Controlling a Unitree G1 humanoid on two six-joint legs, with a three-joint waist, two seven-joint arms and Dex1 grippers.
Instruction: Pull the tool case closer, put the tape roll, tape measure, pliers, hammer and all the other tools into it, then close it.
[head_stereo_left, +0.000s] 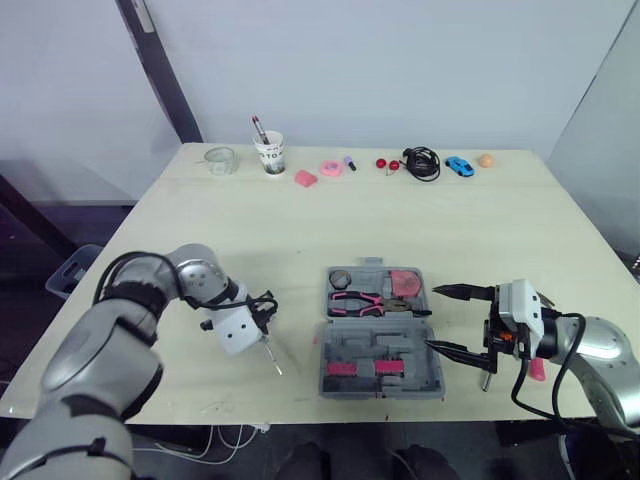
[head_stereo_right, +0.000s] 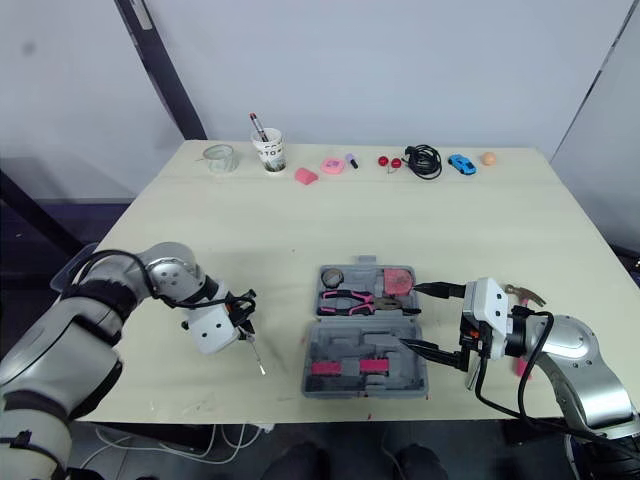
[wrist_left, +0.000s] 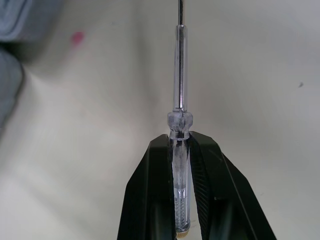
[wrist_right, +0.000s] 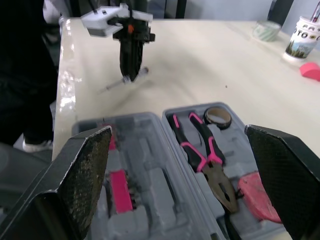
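Observation:
The grey tool case lies open near the table's front edge. Its far half holds the pink-handled pliers, a tape roll and a pink tape measure. My left gripper hovers left of the case, shut on a clear-handled screwdriver whose shaft slants down toward the table. My right gripper stands open at the case's right side, with nothing between its fingers. A hammer with a pink handle lies on the table, partly hidden behind my right wrist.
Along the table's back edge stand a glass jar, a paper cup with pens, small pink items, a black cable, a blue toy car and an orange ball.

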